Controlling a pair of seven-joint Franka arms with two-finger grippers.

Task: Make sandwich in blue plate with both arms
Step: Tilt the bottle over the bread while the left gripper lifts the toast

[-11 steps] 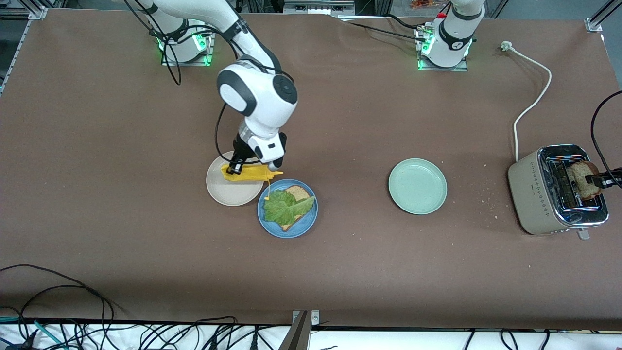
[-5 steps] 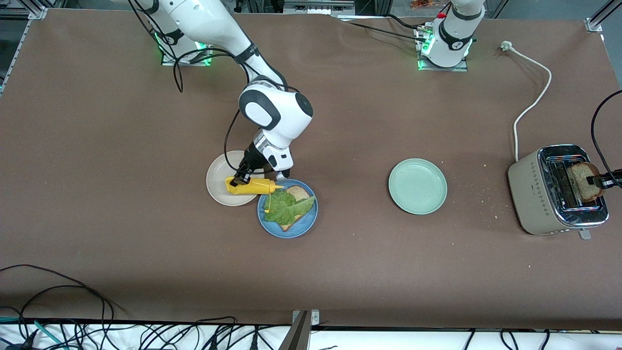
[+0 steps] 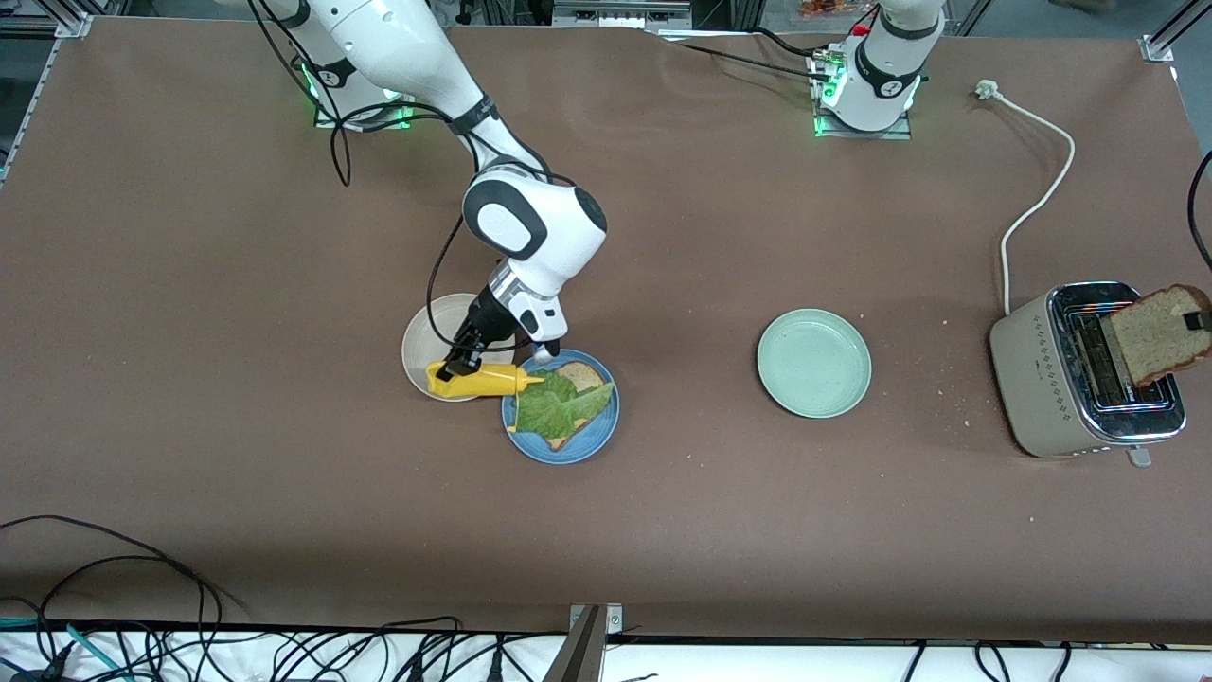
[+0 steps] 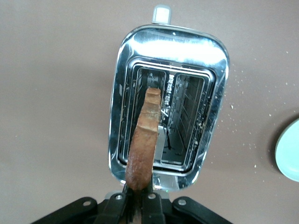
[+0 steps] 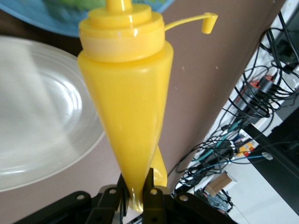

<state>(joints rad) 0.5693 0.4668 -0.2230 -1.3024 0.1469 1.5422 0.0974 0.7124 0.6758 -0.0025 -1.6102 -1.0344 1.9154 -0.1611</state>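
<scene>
we see the right gripper (image 3: 461,364) clamped on the base of a yellow bottle (image 3: 478,381) lying sideways over the beige plate (image 3: 423,339), its nozzle at the edge of the blue plate (image 3: 592,438) — there a bread slice (image 3: 579,376) lies under lettuce (image 3: 554,407). toward the left arm's end sits the green plate (image 3: 813,362), bare, then the toaster (image 3: 1046,369) — over it the left gripper (image 4: 135,208) is closed on a second slice (image 3: 1155,333).

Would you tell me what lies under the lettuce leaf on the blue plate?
A brown bread slice lies under the lettuce leaf on the blue plate; only two of its corners show. The leaf covers the rest.
</scene>
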